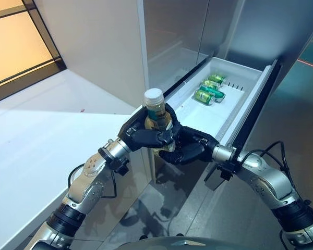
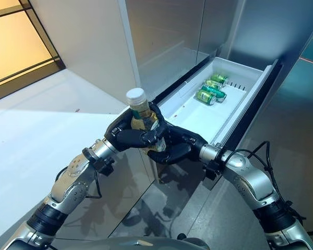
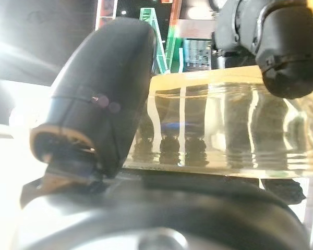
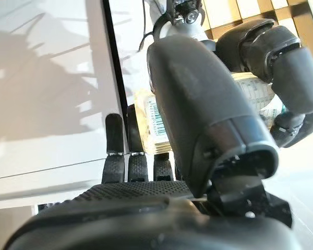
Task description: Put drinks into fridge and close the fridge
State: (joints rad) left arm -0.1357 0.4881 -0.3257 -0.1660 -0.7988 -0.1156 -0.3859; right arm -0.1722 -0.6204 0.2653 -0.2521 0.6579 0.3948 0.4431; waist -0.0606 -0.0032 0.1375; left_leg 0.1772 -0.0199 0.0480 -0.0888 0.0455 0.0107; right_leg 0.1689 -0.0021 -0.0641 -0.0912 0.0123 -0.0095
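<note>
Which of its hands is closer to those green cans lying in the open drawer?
The right hand, though neither is at the green cans. Both hold the bottle near the drawer's front corner; left hand sits farther away.

Right hand [image 4: 161, 203] up close — its thumb [image 4: 208, 120] presses against the labelled bottle [image 4: 157, 127], fingers [image 4: 128, 161] curling under it — and the left hand [image 4: 276, 57] grips the same bottle from the far side.
</note>
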